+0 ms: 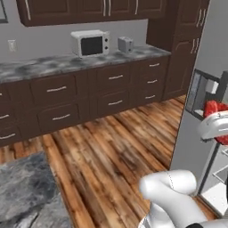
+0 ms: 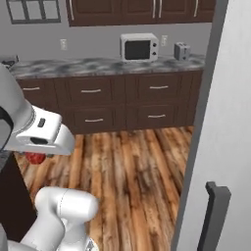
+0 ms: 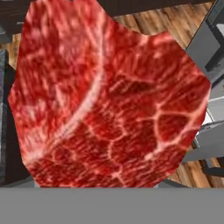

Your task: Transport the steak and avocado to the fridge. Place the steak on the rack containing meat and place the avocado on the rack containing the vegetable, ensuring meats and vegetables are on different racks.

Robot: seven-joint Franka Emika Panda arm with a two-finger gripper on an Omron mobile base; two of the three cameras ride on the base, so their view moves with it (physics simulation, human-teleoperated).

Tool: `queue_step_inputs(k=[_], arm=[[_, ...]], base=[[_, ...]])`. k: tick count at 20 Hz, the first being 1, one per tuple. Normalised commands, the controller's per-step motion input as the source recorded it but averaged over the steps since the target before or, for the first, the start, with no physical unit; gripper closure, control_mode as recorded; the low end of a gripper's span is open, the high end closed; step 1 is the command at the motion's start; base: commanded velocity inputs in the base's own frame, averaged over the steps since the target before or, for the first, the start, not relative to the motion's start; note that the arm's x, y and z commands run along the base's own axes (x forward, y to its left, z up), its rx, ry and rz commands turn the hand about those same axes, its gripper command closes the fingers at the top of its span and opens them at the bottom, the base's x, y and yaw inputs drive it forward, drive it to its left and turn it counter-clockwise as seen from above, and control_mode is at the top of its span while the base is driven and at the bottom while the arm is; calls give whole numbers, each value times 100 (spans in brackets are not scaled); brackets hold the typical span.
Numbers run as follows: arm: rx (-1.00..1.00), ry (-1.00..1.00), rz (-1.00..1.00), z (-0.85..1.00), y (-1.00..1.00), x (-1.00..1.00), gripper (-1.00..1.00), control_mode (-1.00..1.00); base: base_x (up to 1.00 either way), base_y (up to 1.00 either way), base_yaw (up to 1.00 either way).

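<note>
The steak, bright red with whitish marbling, sits so close to the hand camera that the fingertips are hidden behind it. In the left base view the steak hangs in the air at the right edge, with my gripper shut on it, just in front of the fridge, whose pale shelves show past its open grey door. From the right base view a red bit of the steak peeks under my forearm, and the fridge door with its dark handle stands at the right. The avocado is out of view.
Across the wooden floor runs a marble counter over dark brown drawers, carrying a white microwave and a toaster. A grey marble island corner lies at the lower left.
</note>
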Motion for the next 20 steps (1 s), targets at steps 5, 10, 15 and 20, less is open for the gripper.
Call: queue_step_inputs(k=[5,10,15,20], arm=[[0,0,0,0,0,0,100,100],[0,0,0,0,0,0,100,100],[0,0,0,0,0,0,100,100],[0,0,0,0,0,0,100,100]], base=[[100,-9,-30],[93,30,-31],[43,35,-70],[39,54,-84]])
